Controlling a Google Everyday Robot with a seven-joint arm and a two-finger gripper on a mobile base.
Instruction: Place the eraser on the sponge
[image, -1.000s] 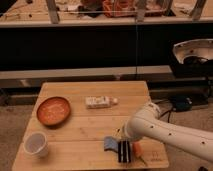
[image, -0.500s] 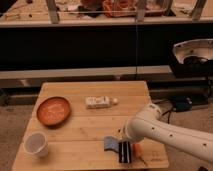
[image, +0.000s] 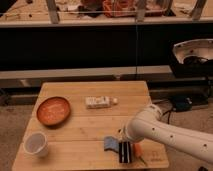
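Hardly anything has moved for you over the last second — the tool (image: 125, 151) hangs at the near edge of the desk (image: 75, 127) just where it hung before, and the sponge (image: 110, 144) keeps its spot, its right end touching or tucked under the tool. To my eye that stillness fits a pause right at the sponge, either ahead of a set-down or just after one, and you cannot settle which from here. The tool is together, but whether it is clamped on something thin I cannot tell, and the eraser does not show as a separate thing; it may sit hidden at the tool. The sponge lies flat, its long axis running roughly across the desk, from the orange plate (image: 53, 110) side toward the orange stick (image: 138, 149) — which end leads you cannot read
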